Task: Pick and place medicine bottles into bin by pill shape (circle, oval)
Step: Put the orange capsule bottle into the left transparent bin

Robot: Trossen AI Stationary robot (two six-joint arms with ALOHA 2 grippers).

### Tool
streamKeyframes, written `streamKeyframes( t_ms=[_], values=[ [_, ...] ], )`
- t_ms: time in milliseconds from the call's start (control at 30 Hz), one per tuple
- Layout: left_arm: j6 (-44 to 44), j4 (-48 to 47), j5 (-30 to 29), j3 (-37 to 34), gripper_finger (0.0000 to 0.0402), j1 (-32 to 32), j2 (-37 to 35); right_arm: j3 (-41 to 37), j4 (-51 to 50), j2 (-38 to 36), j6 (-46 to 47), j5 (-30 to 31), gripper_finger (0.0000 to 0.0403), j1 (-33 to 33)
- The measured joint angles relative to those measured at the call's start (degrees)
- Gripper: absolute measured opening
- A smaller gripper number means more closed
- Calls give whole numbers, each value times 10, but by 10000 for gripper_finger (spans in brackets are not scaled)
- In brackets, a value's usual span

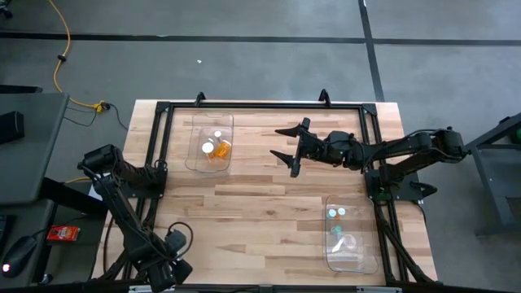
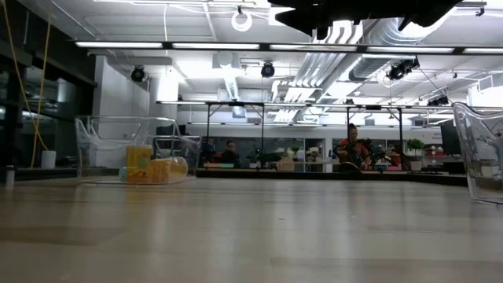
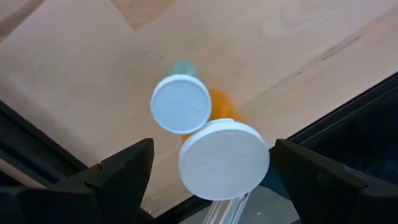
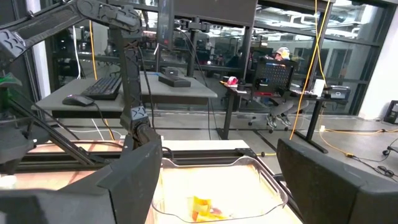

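Observation:
Two medicine bottles with white caps stand close together on the wood near the table's near left corner: a teal one (image 3: 181, 102) and an amber one (image 3: 224, 158). My left gripper (image 3: 212, 177) is open above them, pointing down, one finger on either side of the amber bottle's cap. In the high view my left arm (image 1: 167, 264) hides both bottles. My right gripper (image 1: 286, 145) is open and empty, high over the table's far middle. Amber bottles (image 1: 216, 148) lie in the far left bin (image 1: 195, 130). Pale and teal bottles (image 1: 337, 221) lie in the near right bin (image 1: 370, 252).
A black metal frame (image 1: 269, 104) runs around the table, and its rail (image 3: 348, 106) passes close beside the two bottles. In the low view the left bin (image 2: 102, 130) and the right bin (image 2: 479, 153) stand on the wood. People sit in the room beyond.

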Motion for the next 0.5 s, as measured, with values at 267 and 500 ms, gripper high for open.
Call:
streamKeyframes(
  t_ms=[267,500],
  values=[
    [23,10,28,0,316,0,0,0,0,0,0,0,312,0],
    [30,10,33,0,258,0,0,0,0,0,0,0,312,0]
  ],
)
